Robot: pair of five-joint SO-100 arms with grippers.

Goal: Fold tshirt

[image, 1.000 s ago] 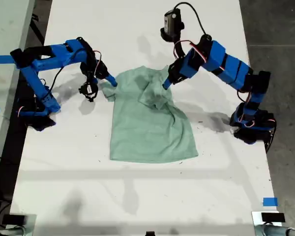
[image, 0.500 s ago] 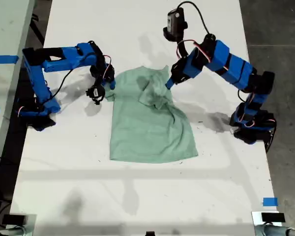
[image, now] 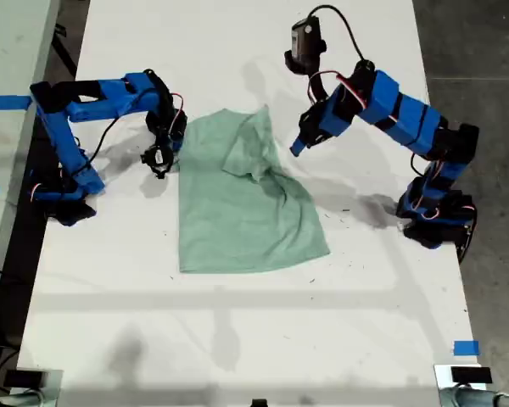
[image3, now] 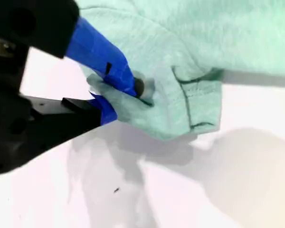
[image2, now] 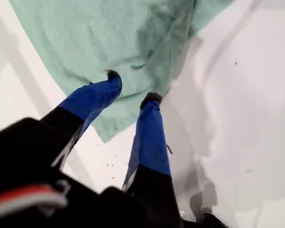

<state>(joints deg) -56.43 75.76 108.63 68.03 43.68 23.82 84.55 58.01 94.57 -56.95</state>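
Tshirt (image: 242,199), pale mint green, lies on the white table (image: 237,339), approx. in the middle betw. the two blue arms, hem toward the bottom of the exterior view. One upper part is folded over onto the body, so there is a crumpled ridge of cloth near the neck area. The rest lies mostly flat w/ some soft wrinkles.

My second gripper (image3: 121,92) is at the exterior view's left, on the shirt's upper corner. Its jaws are nearly together and a bunch of the green cloth is pinched betw. them; the second wrist view shows a sleeve hem w/ stitching just beside the pinch, lifted a bit, w/ a shadow under it.

My first gripper (image2: 130,88) is at the exterior view's right, above the table just beside the shirt's upper edge. Its jaws stand apart at a narrow-to-medium gap, nothing betw. them. In the first wrist view the tips hang over the cloth edge, but I cannot tell if they touch it.

Blue tape (image: 466,348) sits on the table near the exterior view's bottom right corner. The grey floor (image: 479,51) shows at that view's right.
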